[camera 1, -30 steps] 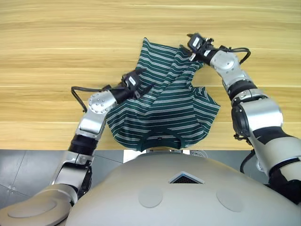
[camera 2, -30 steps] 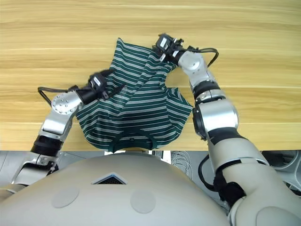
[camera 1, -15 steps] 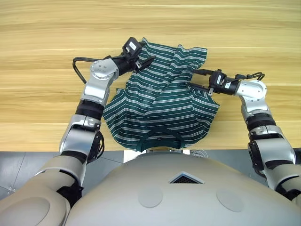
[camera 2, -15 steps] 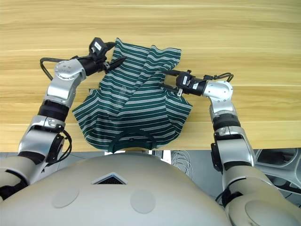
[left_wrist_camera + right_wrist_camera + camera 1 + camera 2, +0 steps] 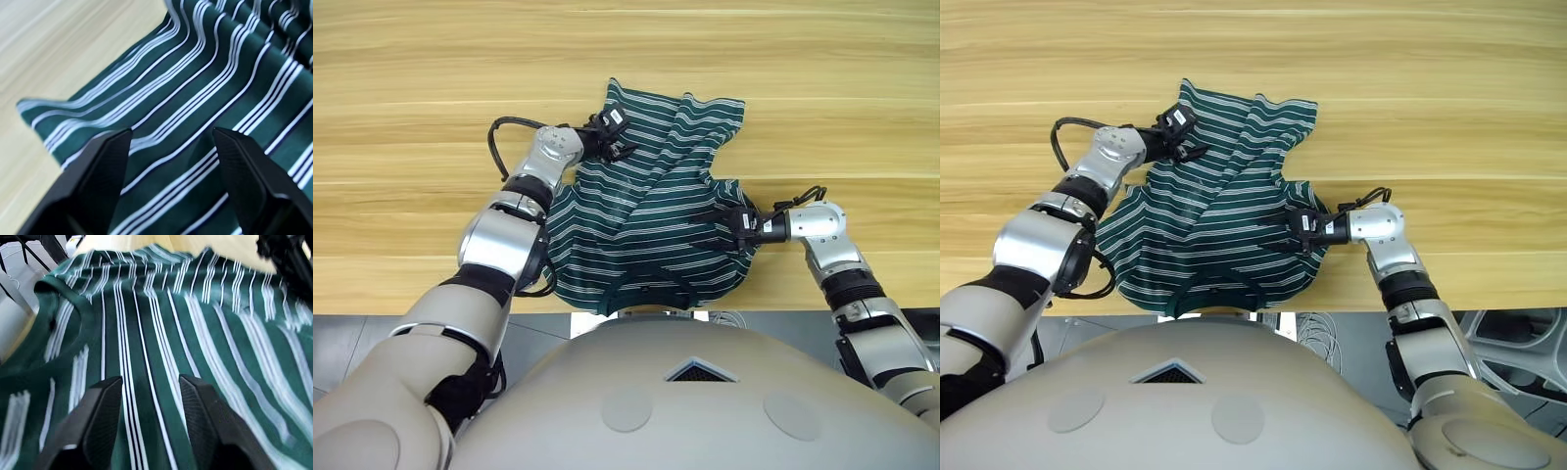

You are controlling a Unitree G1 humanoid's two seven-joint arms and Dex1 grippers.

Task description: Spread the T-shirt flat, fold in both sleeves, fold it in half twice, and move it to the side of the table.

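The dark green T-shirt with white stripes lies rumpled on the wooden table, its collar at the near edge and its hem at the far side. My left gripper rests on the shirt's far left part, open, with striped cloth under and between its black fingers. My right gripper sits low on the shirt's right side by the sleeve, also open, its fingers straddling the fabric.
Bare wood stretches to the left, right and far side of the shirt. The table's near edge drops to a dark floor. The left gripper appears far off in the right wrist view.
The right gripper let go of the far right hem corner and came back toward me onto the right sleeve area. The left gripper went from mid-shirt to the far left hem, then slightly inward.
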